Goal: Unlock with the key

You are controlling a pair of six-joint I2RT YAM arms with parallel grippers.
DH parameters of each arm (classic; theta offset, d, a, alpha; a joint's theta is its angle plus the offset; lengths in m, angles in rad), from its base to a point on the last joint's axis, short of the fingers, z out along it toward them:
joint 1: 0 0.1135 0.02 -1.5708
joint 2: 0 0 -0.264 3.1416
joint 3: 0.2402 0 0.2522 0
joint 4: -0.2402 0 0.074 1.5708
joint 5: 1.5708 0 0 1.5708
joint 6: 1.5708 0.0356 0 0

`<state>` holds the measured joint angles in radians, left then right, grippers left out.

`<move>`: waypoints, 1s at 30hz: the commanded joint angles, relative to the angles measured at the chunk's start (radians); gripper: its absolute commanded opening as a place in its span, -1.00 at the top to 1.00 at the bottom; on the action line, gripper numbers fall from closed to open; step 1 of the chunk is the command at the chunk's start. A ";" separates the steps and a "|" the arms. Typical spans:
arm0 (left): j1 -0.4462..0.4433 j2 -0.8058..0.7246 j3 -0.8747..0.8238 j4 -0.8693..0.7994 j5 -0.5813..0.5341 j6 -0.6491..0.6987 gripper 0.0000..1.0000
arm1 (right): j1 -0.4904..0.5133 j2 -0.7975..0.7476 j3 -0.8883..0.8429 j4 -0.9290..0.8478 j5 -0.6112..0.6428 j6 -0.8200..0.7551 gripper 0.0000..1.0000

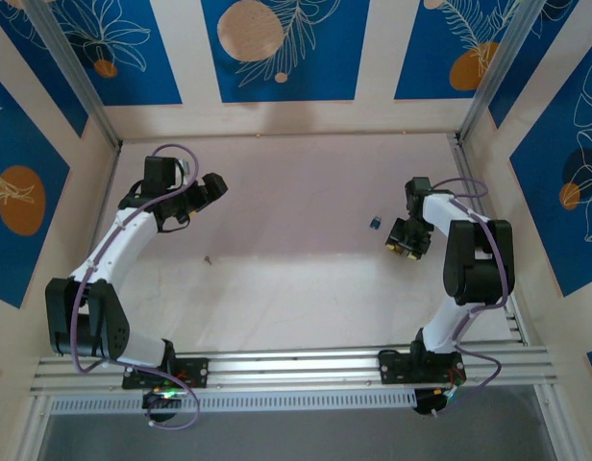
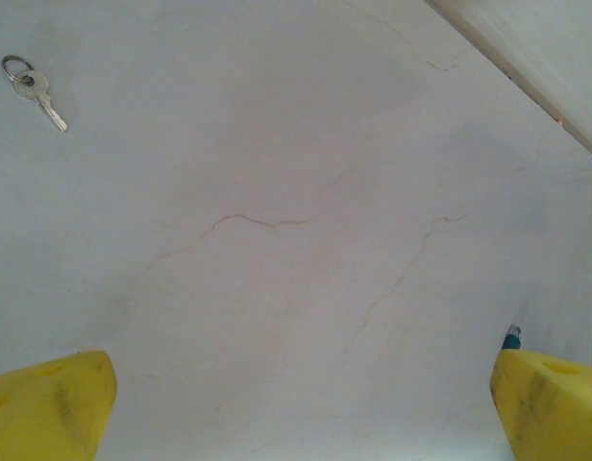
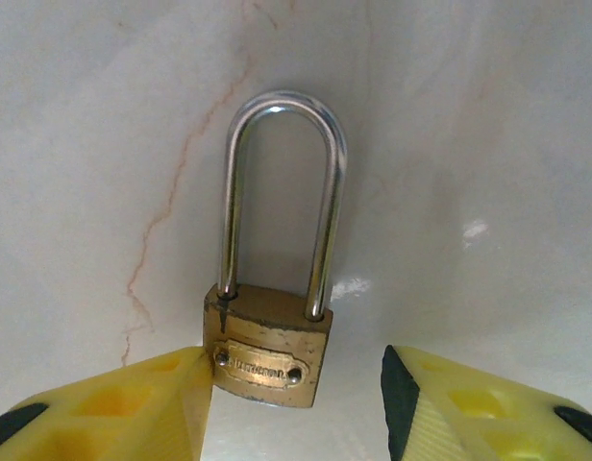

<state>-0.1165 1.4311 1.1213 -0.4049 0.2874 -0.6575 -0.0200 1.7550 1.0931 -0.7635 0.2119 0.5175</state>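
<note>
Brass padlock (image 3: 267, 351) framed, not clamped

My right gripper (image 3: 294, 379) stands apart around the padlock body, touching on one side, clear on the other. My left gripper (image 2: 301, 384) gapes wide over the table (image 2: 296, 192). Key (image 1: 375, 222) lies on the table, nearer my left gripper.

The left arm stretches forward, its left gripper (image 1: 215, 186) spread wide, while the right arm folds downward, right gripper (image 1: 400, 240) jaws partly apart.

Brass padlock (image 3: 267, 355), silver shackle (image 3: 327, 221); pale table (image 3: 75, 115) with pinkish veins; blue walls (image 1: 325, 67) with white leaves, orange discs.
</note>
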 commanded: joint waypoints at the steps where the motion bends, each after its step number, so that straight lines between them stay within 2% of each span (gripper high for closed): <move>1: -0.008 -0.007 0.023 -0.003 0.025 -0.016 -0.99 | 0.002 0.017 0.026 -0.002 -0.013 -0.022 -0.01; 17: -0.009 -0.012 0.021 -0.003 0.016 -0.014 -1.00 | 0.020 0.025 0.040 -0.008 0.004 -0.016 -0.12; 24: -0.009 -0.021 0.019 -0.001 0.015 -0.014 -1.00 | 0.020 0.049 0.055 -0.046 0.083 -0.010 -0.10; 30: -0.009 -0.021 0.016 0.009 0.038 -0.029 -1.00 | 0.001 -0.012 0.010 -0.022 0.021 -0.030 -0.13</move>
<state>-0.1165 1.4300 1.1213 -0.4046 0.2928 -0.6724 -0.0097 1.7893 1.1236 -0.7696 0.2584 0.4988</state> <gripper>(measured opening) 0.998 0.564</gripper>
